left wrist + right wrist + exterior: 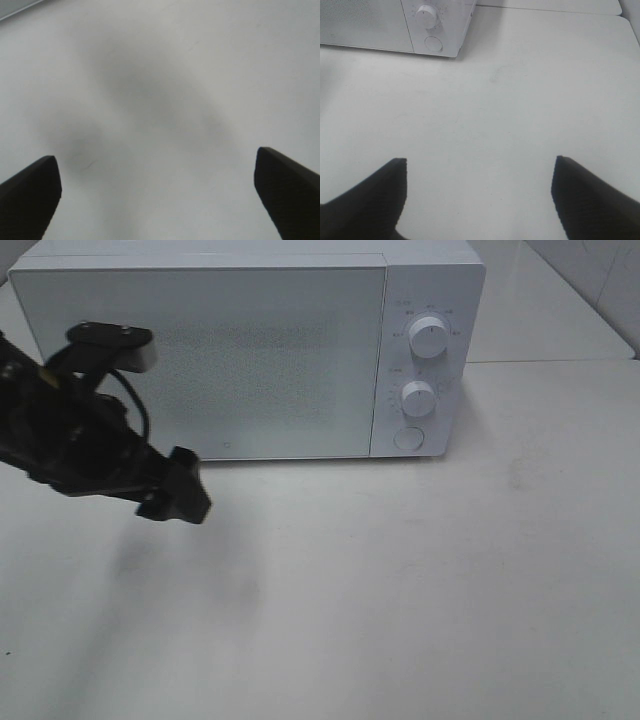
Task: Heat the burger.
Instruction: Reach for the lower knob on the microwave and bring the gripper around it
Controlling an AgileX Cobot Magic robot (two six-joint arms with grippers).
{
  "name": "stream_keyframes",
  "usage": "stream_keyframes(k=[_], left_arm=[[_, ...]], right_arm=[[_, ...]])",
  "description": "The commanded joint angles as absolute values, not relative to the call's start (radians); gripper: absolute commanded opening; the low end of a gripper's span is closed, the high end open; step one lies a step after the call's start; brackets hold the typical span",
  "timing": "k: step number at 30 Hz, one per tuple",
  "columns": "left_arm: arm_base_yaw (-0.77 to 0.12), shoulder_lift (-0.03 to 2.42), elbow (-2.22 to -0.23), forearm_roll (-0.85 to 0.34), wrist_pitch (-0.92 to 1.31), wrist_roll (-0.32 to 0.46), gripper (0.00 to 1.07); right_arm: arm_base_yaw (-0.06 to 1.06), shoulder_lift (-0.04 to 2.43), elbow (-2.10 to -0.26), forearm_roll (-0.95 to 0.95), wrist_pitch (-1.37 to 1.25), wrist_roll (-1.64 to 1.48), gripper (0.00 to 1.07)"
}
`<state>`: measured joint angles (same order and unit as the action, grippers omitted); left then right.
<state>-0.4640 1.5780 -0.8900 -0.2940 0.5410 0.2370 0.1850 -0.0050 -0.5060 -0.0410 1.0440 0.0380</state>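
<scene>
The burger, seen in none of the 3 views, is judged inside the closed microwave (200,350) at the worktop's (420,600) back edge, nearest the left gripper (178,488), spread empty like the right gripper (479,185).

The right gripper (478,161) holds its black textured fingers (367,202) wide apart over a white tabletop (530,95), gripping nothing. At eleven o'clock from it sits a white boxy microwave (365,25), its round white dial (426,16) at twelve o'clock of a round white button (433,43).
</scene>
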Motion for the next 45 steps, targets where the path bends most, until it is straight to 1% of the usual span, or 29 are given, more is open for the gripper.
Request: stream_keyframes(k=[1, 2, 3, 4, 5, 6, 8, 9, 11, 12, 13, 15, 16, 18, 20, 24, 25, 26, 27, 29, 30, 32, 34, 45], left_arm=[[-0.384, 1.507, -0.887, -0.133, 0.689, 0.11, 1.01], [-0.338, 1.472, -0.887, -0.109, 0.744, 0.105, 1.01], [-0.338, 1.472, -0.887, -0.109, 0.744, 0.105, 1.01], [-0.307, 1.452, -0.887, -0.103, 0.766, 0.105, 1.01], [-0.252, 1.416, -0.887, -0.099, 0.797, 0.113, 1.01], [-0.252, 1.416, -0.887, -0.099, 0.797, 0.113, 1.01], [-0.167, 1.355, -0.887, -0.101, 0.837, 0.115, 1.01], [-0.167, 1.355, -0.887, -0.101, 0.837, 0.115, 1.01], [-0.107, 1.297, -0.887, -0.1, 0.895, 0.111, 1.01], [-0.107, 1.297, -0.887, -0.1, 0.895, 0.111, 1.01], [-0.073, 1.26, -0.887, -0.1, 0.945, 0.106, 1.01], [-0.058, 1.238, -0.886, -0.1, 0.972, 0.102, 1.01], [-0.036, 1.191, -0.879, -0.1, 1.006, 0.095, 1.01], [-0.031, 1.163, -0.868, -0.1, 1.018, 0.089, 1.01], [-0.031, 1.077, -0.812, -0.093, 1.039, 0.066, 1.01], [-0.031, 0.989, -0.745, -0.093, 1.061, 0.066, 1.01], [-0.031, 0.916, -0.692, -0.091, 1.065, 0.066, 1.01], [-0.031, 0.916, -0.692, -0.091, 1.065, 0.066, 1.01], [-0.031, 0.841, -0.648, -0.083, 1.062, 0.066, 1.01], [-0.031, 0.812, -0.626, -0.077, 1.059, 0.067, 1.01], [-0.031, 0.739, -0.588, -0.06, 1.049, 0.067, 1.01], [-0.031, 0.712, -0.569, -0.051, 1.039, 0.067, 1.01], [-0.031, 0.615, -0.521, -0.044, 0.997, 0.067, 1.01], [-0.031, 0.401, -0.499, -0.056, 1.041, 0.058, 1.01]], right_arm=[[0.178, -0.032, -0.507, -0.039, 1.037, 0.034, 0.76], [0.178, -0.032, -0.507, -0.039, 1.037, 0.034, 0.76], [0.178, -0.032, -0.507, -0.039, 1.037, 0.034, 0.76], [0.178, -0.032, -0.507, -0.039, 1.037, 0.034, 0.76], [0.178, -0.032, -0.507, -0.039, 1.037, 0.034, 0.76], [0.178, -0.032, -0.507, -0.039, 1.037, 0.034, 0.76], [0.178, -0.032, -0.507, -0.039, 1.037, 0.034, 0.76], [0.178, -0.032, -0.507, -0.039, 1.037, 0.034, 0.76], [0.178, -0.032, -0.507, -0.039, 1.037, 0.034, 0.76], [0.178, -0.032, -0.507, -0.039, 1.037, 0.034, 0.76], [0.178, -0.032, -0.507, -0.039, 1.037, 0.034, 0.76], [0.178, -0.032, -0.507, -0.039, 1.037, 0.034, 0.76], [0.178, -0.032, -0.507, -0.039, 1.037, 0.034, 0.76], [0.178, -0.032, -0.507, -0.039, 1.037, 0.034, 0.76], [0.178, -0.032, -0.507, -0.039, 1.037, 0.034, 0.76], [0.178, -0.032, -0.507, -0.039, 1.037, 0.034, 0.76], [0.178, -0.032, -0.507, -0.039, 1.037, 0.034, 0.76], [0.178, -0.032, -0.507, -0.039, 1.037, 0.034, 0.76], [0.178, -0.032, -0.507, -0.039, 1.037, 0.034, 0.76], [0.178, -0.032, -0.507, -0.039, 1.037, 0.034, 0.76], [0.178, -0.032, -0.507, -0.039, 1.037, 0.034, 0.76], [0.178, -0.032, -0.507, -0.039, 1.037, 0.034, 0.76], [0.178, -0.032, -0.507, -0.039, 1.037, 0.034, 0.76], [0.178, -0.032, -0.507, -0.039, 1.037, 0.034, 0.76]])
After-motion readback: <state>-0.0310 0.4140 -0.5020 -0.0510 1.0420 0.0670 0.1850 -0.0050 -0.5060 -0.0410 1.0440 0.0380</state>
